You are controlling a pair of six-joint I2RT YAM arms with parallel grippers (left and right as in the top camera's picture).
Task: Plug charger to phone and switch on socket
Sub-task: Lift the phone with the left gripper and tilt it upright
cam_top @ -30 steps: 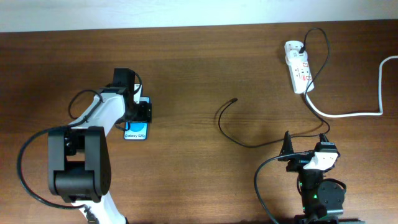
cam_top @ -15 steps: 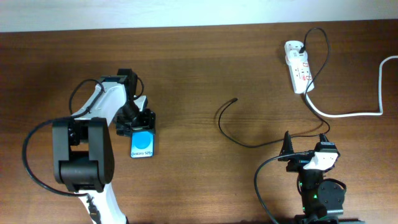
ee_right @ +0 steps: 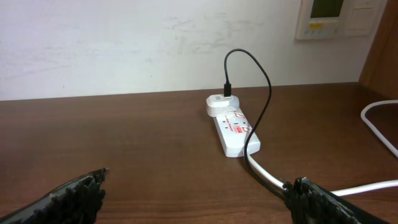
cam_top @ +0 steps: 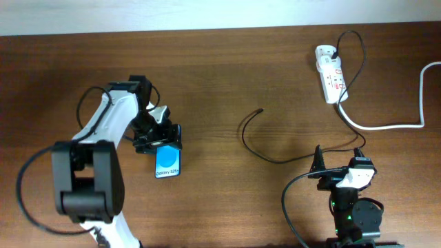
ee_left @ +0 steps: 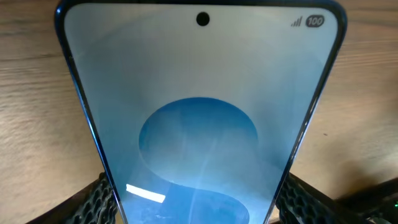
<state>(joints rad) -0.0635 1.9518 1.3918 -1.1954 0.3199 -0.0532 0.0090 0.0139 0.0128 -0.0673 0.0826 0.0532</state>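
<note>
1. Overhead: the slim black-edged smartphone with blue screen [cam_top: 168,164] is pinched at its upper end by the left claw [cam_top: 160,136], with its long axis running up-down in the frame. The tip of the thin black charger cable [cam_top: 260,110] lies well to its right.
2. Left wrist: the smartphone is seen clamped between both pads.
3. Right wrist: the right claw [ee_right: 199,186] is spread and empty. The white power strip [ee_right: 233,134] is seen ahead on the bench [ee_right: 124,130].

you have two grippers to count: the left gripper [cam_top: 160,138] and the right gripper [cam_top: 339,156]. there is one phone [cam_top: 167,164], and it sits between the left jaws. ahead of the right jaws you see one socket [cam_top: 331,74], one charger [cam_top: 243,131] and one thick white cord [cam_top: 386,126]. one white plug block [ee_right: 219,104] sits on the socket's end farthest from those jaws. one display panel [ee_right: 323,18] hangs on the wall beyond them, and one table [cam_top: 220,76] lies under both pairs.
</note>
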